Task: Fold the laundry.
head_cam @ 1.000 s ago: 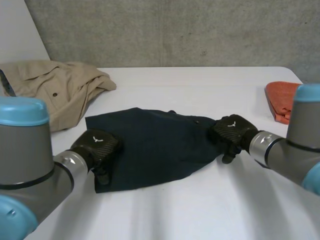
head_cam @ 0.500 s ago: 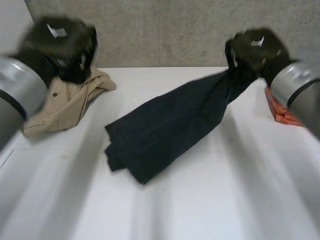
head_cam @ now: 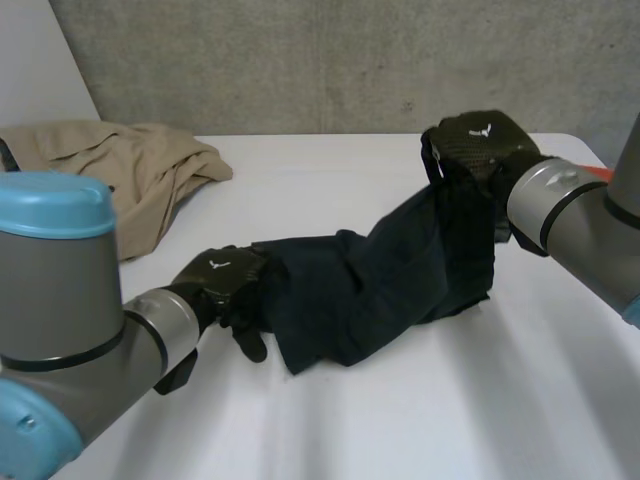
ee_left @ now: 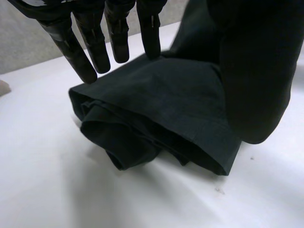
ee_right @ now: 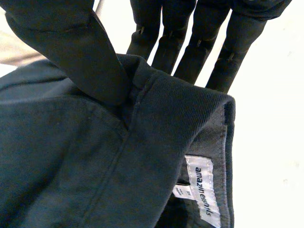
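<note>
Dark cloth (head_cam: pixel 370 280) is what I am folding. It lies in a long, crumpled strip across the middle of the white table (head_cam: pixel 330 170). My right hand (head_cam: pixel 475 145) is up in the air at one end of it. In the right wrist view the thumb (ee_right: pixel 71 52) pinches the thick hemmed edge against the fingers (ee_right: pixel 190 52), near a small white label (ee_right: pixel 203 187). So that hand has a hold, and the cloth hangs from it down to the table. My left hand (head_cam: pixel 222 280) is down low at the other end, where the cloth sits in a soft bunch. In the left wrist view its fingers (ee_left: pixel 90 52) are straight, with the tips at the edge of the bunch, and they grip nothing. A tan shirt (head_cam: pixel 120 170) lies in a heap at the back on my left, well apart from the cloth. I think I am near the start of the job, getting the cloth flat before any fold. Next the left hand needs to close on a corner of the bunched end. Then both hands should pull apart and lay the cloth smooth. The bunch has many layers, so I must take care to grab only one edge.
</note>
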